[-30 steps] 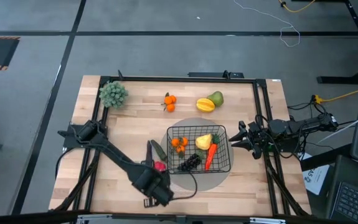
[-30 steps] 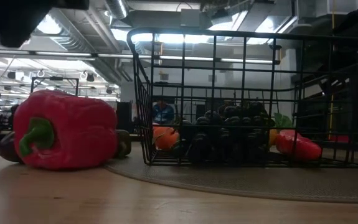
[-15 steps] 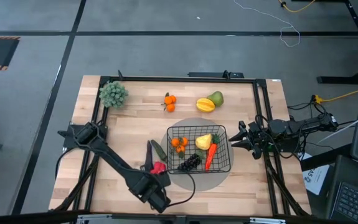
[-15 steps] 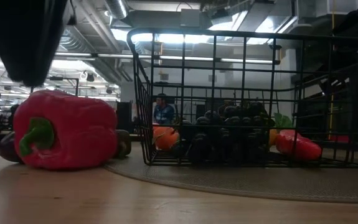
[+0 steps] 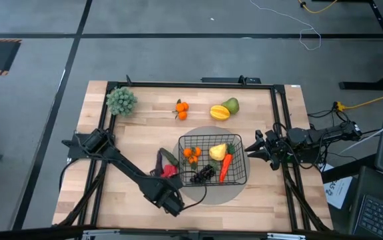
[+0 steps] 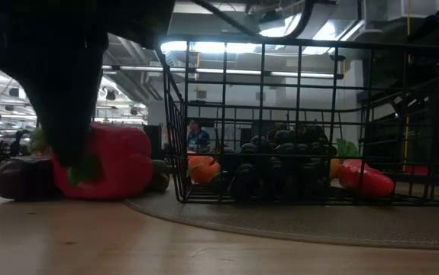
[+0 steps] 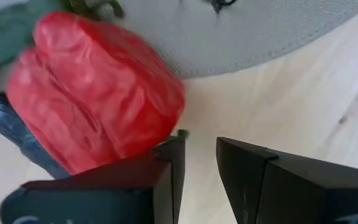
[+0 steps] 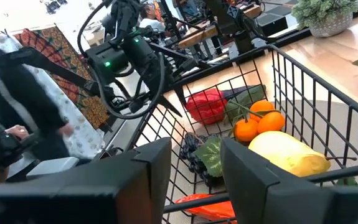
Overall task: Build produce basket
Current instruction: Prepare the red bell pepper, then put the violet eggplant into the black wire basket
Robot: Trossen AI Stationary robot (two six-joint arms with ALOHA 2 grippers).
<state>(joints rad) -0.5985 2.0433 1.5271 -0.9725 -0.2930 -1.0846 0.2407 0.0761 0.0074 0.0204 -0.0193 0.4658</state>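
High view: left pincer (image 5: pixel 166 189) sits low at the table's (image 5: pixel 111 193) front edge, just beside the red pepper (image 5: pixel 170 171), which lies outside the basket (image 5: pixel 244 175) against its left side. Left wrist view shows its fingers (image 7: pixel 166 168) slightly apart with a narrow gap, one finger touching the pepper's side, nothing clamped between them. Purple eggplant (image 5: pixel 161 162) and green cucumber (image 5: pixel 170 157) lie right behind the pepper. Basket rests on the grey round mat (image 5: pixel 234 193) and holds an orange cluster (image 5: pixel 191 154), a yellow fruit (image 5: pixel 217 152), the carrot (image 5: pixel 225 167) and dark grapes (image 5: pixel 202 175). Another orange cluster (image 5: pixel 181 109), a yellow fruit (image 5: pixel 219 112) and green fruit (image 5: pixel 231 105) lie at the table's far side, well apart from the basket. Right pincer (image 5: pixel 254 149) waits at the basket's right side, fingers apart, empty.
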